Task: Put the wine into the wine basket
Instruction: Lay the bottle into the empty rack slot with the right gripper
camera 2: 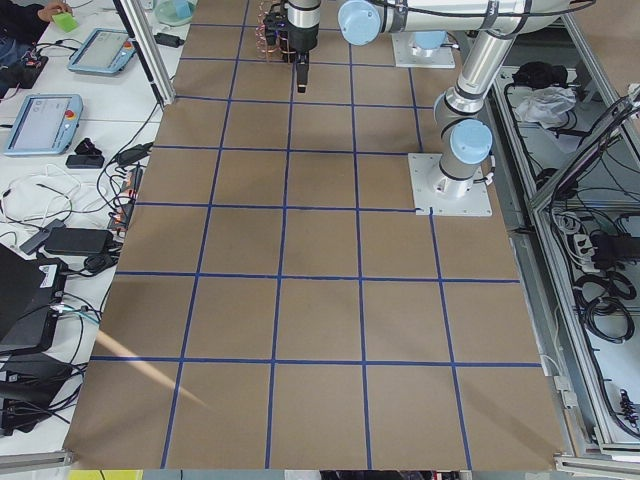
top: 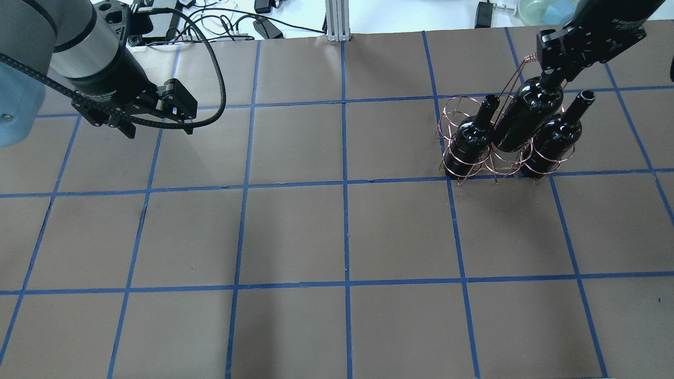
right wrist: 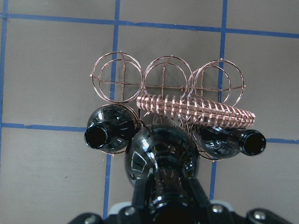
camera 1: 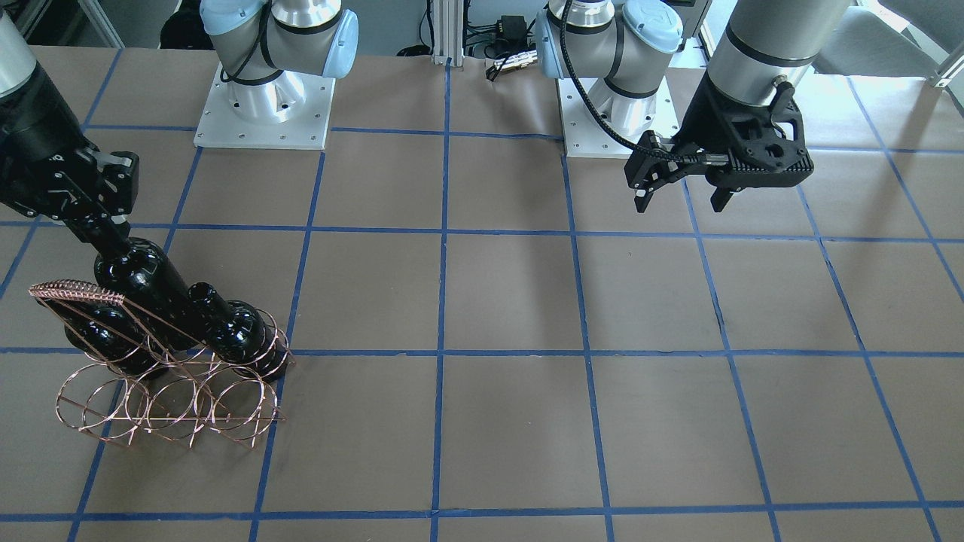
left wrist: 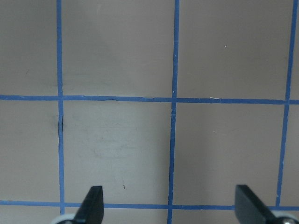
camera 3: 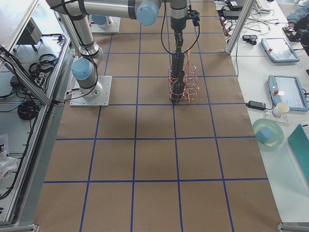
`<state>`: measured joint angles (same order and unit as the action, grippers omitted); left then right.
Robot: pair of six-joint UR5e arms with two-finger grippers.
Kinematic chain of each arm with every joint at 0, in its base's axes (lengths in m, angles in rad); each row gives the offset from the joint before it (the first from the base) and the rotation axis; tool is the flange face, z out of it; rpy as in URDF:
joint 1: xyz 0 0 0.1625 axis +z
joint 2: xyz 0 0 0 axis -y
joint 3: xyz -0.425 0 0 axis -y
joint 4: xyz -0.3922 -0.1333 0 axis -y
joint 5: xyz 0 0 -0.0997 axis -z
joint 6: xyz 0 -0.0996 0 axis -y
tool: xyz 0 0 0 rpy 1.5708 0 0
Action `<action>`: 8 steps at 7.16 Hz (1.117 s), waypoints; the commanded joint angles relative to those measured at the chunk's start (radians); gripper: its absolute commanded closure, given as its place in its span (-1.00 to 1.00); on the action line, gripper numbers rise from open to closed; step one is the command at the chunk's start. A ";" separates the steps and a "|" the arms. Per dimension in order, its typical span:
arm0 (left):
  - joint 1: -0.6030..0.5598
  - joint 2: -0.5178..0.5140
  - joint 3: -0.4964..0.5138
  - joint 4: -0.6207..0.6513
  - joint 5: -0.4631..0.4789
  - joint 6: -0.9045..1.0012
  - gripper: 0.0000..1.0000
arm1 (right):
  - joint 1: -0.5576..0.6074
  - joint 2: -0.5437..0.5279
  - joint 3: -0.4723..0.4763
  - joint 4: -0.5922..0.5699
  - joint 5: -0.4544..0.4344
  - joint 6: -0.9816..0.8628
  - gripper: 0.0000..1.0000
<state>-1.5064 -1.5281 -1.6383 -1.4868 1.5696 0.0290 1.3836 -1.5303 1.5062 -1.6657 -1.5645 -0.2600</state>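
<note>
1. The step in hand looks like lowering the wine [top: 526,113] into the basket [camera 1: 173,410]. I judge the task close to done.
2. The right gripper [right wrist: 167,198] is clamped on the wine's neck, with a finger tight against the glass on each side.
3. The wine hangs over the middle ring of the row nearer the robot, between one seated bottle [top: 468,141] and a second bottle [top: 553,138], both just beside it.
4. It rides higher than those two. Its base seems at or just inside the ring — how deep, I cannot tell. The handle [right wrist: 196,109] runs close past its shoulder.
5. The far row of three rings holds nothing.
6. The left gripper [camera 1: 680,199] is spread wide and holds nothing. It hangs above bare table [top: 342,237], well apart from the basket.
7. The next move calls for a straight descent through the ring, clear of the neighbouring glass and the handle — and release only once the base rests.
</note>
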 commanded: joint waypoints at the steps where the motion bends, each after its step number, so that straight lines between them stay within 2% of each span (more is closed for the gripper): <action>1: 0.000 -0.003 0.000 0.005 -0.005 0.000 -1.00 | -0.008 0.009 0.002 0.006 -0.017 -0.007 1.00; 8: 0.002 -0.007 0.000 0.003 -0.003 0.011 -1.00 | -0.009 0.047 0.005 -0.022 -0.019 -0.041 1.00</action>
<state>-1.5055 -1.5345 -1.6383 -1.4838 1.5661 0.0390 1.3745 -1.4875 1.5086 -1.6853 -1.5811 -0.2981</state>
